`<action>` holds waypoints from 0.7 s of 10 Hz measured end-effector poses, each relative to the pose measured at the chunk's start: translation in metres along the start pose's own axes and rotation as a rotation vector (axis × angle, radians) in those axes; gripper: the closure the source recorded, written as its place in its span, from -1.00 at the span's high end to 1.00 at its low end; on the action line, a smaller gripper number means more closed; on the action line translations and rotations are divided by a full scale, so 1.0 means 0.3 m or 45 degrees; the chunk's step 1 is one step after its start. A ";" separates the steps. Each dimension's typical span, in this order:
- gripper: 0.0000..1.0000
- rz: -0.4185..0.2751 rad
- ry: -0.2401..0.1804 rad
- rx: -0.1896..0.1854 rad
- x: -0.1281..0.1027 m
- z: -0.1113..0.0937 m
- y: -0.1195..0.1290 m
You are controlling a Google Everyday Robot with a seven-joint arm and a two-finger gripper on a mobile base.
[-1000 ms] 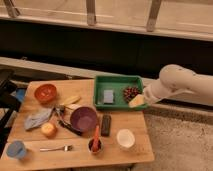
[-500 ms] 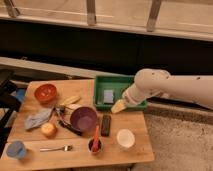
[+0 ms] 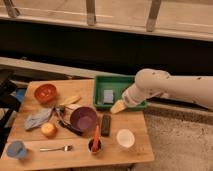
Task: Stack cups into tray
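Note:
The green tray (image 3: pixel 116 78) stands at the table's back right. A grey-blue block (image 3: pixel 108 96) lies inside it. My white arm reaches in from the right and covers the tray's right part. My gripper (image 3: pixel 119 106) is at the tray's front edge, above the table. The white cup (image 3: pixel 125 138) stands upright near the table's front right, below the gripper and apart from it. The light-blue cup (image 3: pixel 16 149) stands at the front left corner, far from the gripper.
A purple bowl (image 3: pixel 83 118) sits mid-table and an orange-red bowl (image 3: pixel 45 92) at the back left. A black bar (image 3: pixel 105 125), a dark cup holding a red utensil (image 3: pixel 95 144), a fork (image 3: pixel 55 148), an orange fruit (image 3: pixel 48 129) and a grey cloth (image 3: pixel 39 119) lie around them.
My arm has swung left across the tray. The gripper went from the tray's right side to its front edge, then barely moved. The cups have not moved.

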 end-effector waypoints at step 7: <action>0.33 -0.412 -0.040 -0.256 -0.200 0.141 0.415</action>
